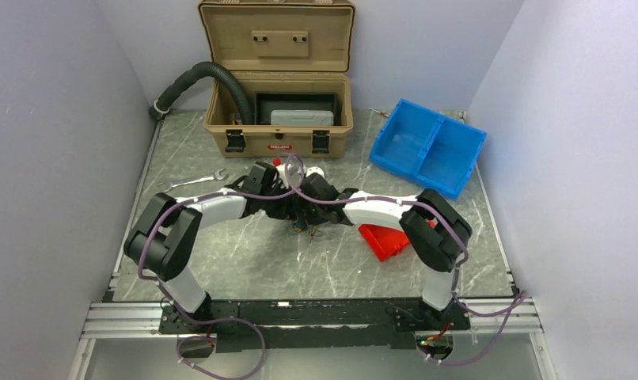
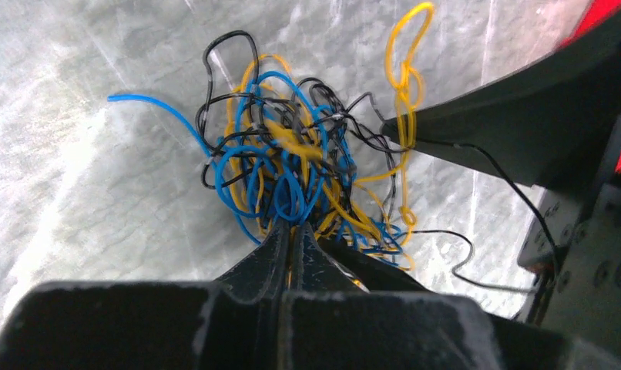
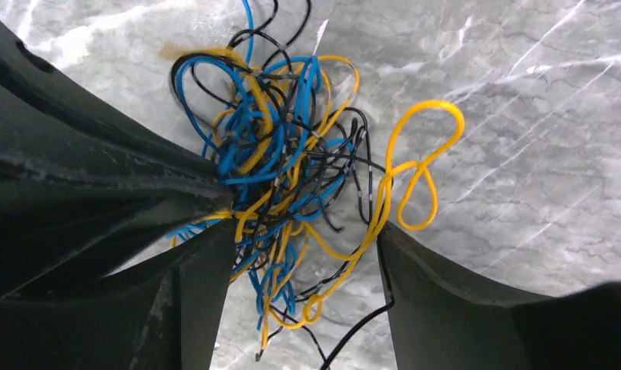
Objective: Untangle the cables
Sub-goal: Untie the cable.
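Observation:
The cables (image 2: pixel 292 154) are one loose tangle of thin blue, yellow-orange and black wires on the marble table, small in the top view (image 1: pixel 306 229). My left gripper (image 2: pixel 294 228) is shut on the tangle's near edge, with a yellow strand pinched between its fingers. My right gripper (image 3: pixel 303 231) stands open around the other side of the cables (image 3: pixel 284 154). Its fingers (image 3: pixel 203 270) straddle several strands, and a yellow loop (image 3: pixel 423 169) hangs past the right finger. The left gripper's dark body (image 3: pixel 99 177) reaches in from the left of the right wrist view.
An open tan case (image 1: pixel 278 119) with a black corrugated hose (image 1: pixel 197 79) stands at the back. A blue divided bin (image 1: pixel 428 146) sits at the back right, and a red bin (image 1: pixel 383 240) under the right arm. A wrench (image 1: pixel 191 182) lies left of the grippers.

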Controlling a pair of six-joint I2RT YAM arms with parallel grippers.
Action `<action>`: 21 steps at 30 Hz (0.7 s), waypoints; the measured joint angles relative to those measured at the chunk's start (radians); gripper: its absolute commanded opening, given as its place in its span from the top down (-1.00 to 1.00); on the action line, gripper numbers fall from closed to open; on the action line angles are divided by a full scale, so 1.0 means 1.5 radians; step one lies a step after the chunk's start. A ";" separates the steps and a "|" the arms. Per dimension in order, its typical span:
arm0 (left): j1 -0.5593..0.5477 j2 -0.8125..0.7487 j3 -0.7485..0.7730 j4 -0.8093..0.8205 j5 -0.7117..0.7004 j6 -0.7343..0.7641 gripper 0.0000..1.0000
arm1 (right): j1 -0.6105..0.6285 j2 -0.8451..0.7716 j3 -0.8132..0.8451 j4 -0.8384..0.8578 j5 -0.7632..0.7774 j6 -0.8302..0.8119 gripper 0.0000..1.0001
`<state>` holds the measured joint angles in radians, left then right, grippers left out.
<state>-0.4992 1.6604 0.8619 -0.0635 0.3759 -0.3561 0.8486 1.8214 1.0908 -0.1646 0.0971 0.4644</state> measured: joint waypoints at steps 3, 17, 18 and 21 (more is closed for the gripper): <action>0.001 0.005 0.005 -0.021 -0.022 0.000 1.00 | 0.018 0.030 0.031 -0.021 0.038 0.002 -0.36; 0.006 -0.006 0.014 -0.069 -0.136 -0.021 1.00 | 0.042 0.101 0.124 -0.129 0.227 0.073 -0.31; 0.005 -0.009 0.014 -0.073 -0.154 -0.022 1.00 | 0.042 0.097 0.118 -0.131 0.234 0.076 -0.31; 0.000 -0.022 0.014 -0.091 -0.215 -0.027 1.00 | 0.034 0.078 0.092 -0.136 0.252 0.083 -0.31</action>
<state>-0.4988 1.6272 0.8833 -0.1997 0.0532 -0.3965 0.9001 1.9377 1.2285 -0.3683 0.4747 0.5892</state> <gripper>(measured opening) 0.014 0.661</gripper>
